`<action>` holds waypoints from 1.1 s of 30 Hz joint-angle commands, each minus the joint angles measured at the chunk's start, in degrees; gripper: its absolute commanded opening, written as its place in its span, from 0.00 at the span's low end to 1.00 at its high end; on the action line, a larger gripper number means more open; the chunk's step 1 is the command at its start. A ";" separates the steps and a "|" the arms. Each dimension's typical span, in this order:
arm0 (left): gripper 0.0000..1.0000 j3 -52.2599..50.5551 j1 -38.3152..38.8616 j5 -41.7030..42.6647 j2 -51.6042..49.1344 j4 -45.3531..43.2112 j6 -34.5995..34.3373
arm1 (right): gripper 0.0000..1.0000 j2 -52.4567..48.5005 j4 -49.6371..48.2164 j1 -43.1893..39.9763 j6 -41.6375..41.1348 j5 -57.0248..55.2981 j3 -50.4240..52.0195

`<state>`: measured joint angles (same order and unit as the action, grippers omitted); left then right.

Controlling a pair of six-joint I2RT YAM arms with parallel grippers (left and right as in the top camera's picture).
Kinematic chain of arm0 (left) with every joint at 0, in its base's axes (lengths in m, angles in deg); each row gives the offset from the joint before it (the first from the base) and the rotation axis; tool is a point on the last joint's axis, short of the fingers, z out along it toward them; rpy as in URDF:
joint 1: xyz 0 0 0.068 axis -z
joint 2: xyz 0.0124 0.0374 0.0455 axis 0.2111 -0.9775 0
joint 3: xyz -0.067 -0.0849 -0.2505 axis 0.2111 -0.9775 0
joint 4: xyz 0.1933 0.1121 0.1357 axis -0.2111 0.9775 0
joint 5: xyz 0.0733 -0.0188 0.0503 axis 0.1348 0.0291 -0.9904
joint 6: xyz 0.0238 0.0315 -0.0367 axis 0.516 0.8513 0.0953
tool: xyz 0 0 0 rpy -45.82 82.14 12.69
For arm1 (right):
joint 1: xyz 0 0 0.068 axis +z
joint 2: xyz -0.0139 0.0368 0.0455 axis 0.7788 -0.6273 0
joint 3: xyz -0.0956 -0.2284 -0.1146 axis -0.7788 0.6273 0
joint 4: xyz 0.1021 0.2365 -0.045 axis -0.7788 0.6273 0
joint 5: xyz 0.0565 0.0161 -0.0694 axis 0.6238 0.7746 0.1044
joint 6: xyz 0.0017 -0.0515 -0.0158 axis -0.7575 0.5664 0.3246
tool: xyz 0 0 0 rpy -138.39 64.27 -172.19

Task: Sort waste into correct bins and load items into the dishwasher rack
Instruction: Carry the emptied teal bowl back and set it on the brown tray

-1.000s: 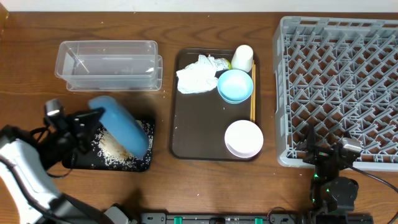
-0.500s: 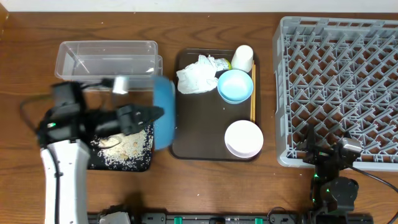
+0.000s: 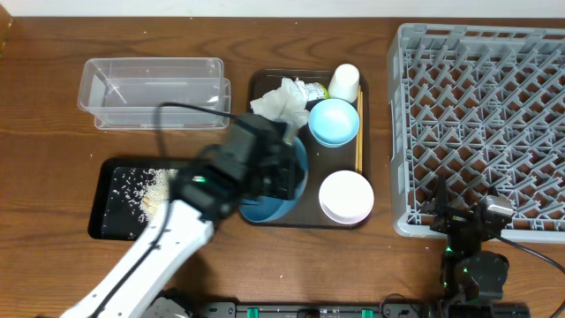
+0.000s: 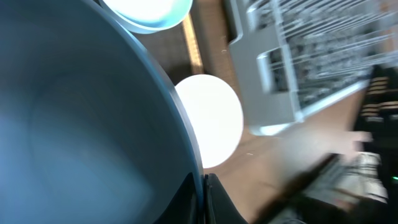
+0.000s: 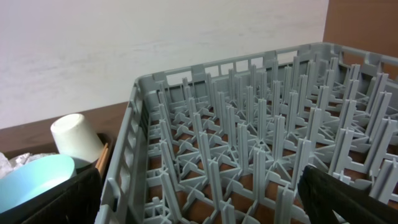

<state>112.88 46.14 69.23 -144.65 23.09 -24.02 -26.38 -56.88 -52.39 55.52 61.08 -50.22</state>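
Judging the deep blue bowl [image 4: 81, 124] to be light and stiff, likely plastic or melamine, with a smooth glossy wall apt to slip in a tilted hold and unlikely to shatter. Best taken at the rim, one finger inside and one outside, exactly the hold shown from the left wrist: left pincer [image 4: 202, 186] pressed onto the thin rim edge, pinching the bowl. Looks round, deep and evenly blue, darker than its pale neighbour, with no scraps visible on the stretch of inner wall in view. Hangs over the near left part of the brown tray [image 3: 252, 115], mostly hidden under the arm from overhead; cannot tell whether lifted clear or touching the tray. Just beside it, toward the rack, a white bowl [image 3: 345, 196]; farther back, a pale blue bowl [image 3: 334, 121], a white cup [image 3: 345, 82] at the far corner, a crumpled napkin [image 3: 281, 104], and chopsticks [image 3: 359, 146] along the tray's right edge. Off to the left on the worktop [image 3: 53, 132], a black tray [image 3: 99, 221] strewn with rice, with a clear container [image 3: 152, 91] behind it. Well to the right, the grey dishwasher rack [image 3: 481, 124], probably the bowl's destination. Near its front edge, the right pincer [image 5: 199, 186], fingers spread wide and holding nothing.
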 commanded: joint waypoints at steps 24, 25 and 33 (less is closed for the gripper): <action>0.48 0.94 10.01 -19.08 -17.68 -9.62 -1.44 | 0.99 0.35 0.11 0.79 0.39 -0.17 0.13; 0.51 0.94 9.99 -19.10 -17.68 -9.64 -1.42 | 0.99 0.35 0.11 0.79 0.39 -0.17 0.13; 0.55 6.05 9.11 -24.20 -17.68 -5.22 1.38 | 0.99 0.35 0.11 0.79 0.39 -0.17 0.13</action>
<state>114.28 55.89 49.69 -161.92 16.21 -24.68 -26.38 -56.90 -52.39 55.52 61.06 -50.22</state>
